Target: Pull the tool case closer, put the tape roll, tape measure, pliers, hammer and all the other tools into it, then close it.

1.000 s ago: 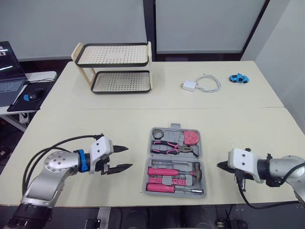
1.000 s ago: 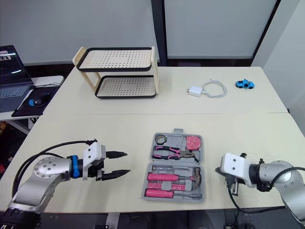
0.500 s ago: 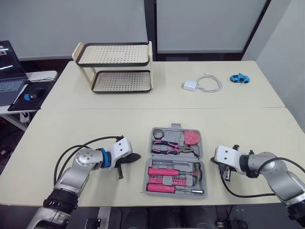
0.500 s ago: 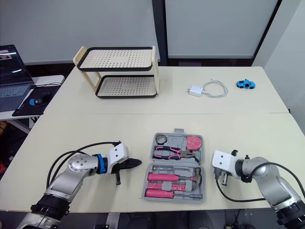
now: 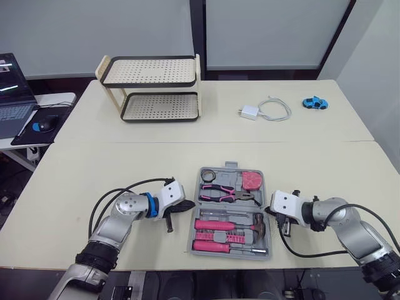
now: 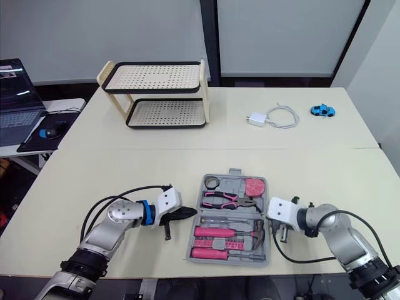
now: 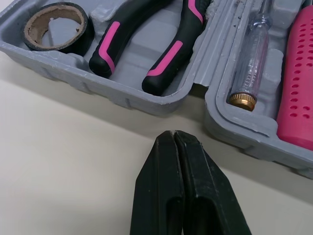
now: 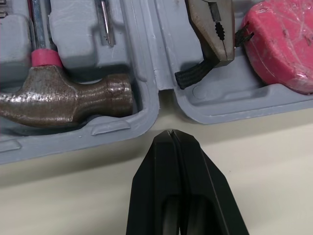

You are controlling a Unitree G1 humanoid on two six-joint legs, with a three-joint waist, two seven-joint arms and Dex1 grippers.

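The gray tool case (image 5: 229, 213) lies open and flat on the cream table (image 5: 112, 164), at the middle of its near edge, its two halves side by side, one far and one near. The far half holds the black tape roll (image 7: 55, 23) at its left end, the pink-and-black pliers (image 7: 145, 45) across its middle, and the pink tape measure (image 8: 280, 43) at its right end. The near half holds the hammer (image 8: 64, 105), its steel head at the right end, together with a clear-handled tester screwdriver (image 7: 251, 58) and a pink-handled tool (image 5: 211, 245) along the near side. The left gripper (image 7: 174, 134) rests low over the table just left of the case, its two black fingers pressed tight together with nothing between them, the tip aimed at the seam where the two halves meet; a narrow strip of table separates it from the case wall. The right gripper (image 8: 171, 132) mirrors it just right of the case, fingers likewise pinched together and empty, its tip very close to the same seam near the hammer head. Well apart on the far side stand a two-tier rack (image 5: 150, 87) at the left, a white charger with cable (image 5: 262, 110) and a blue toy car (image 5: 313, 102) to the right.
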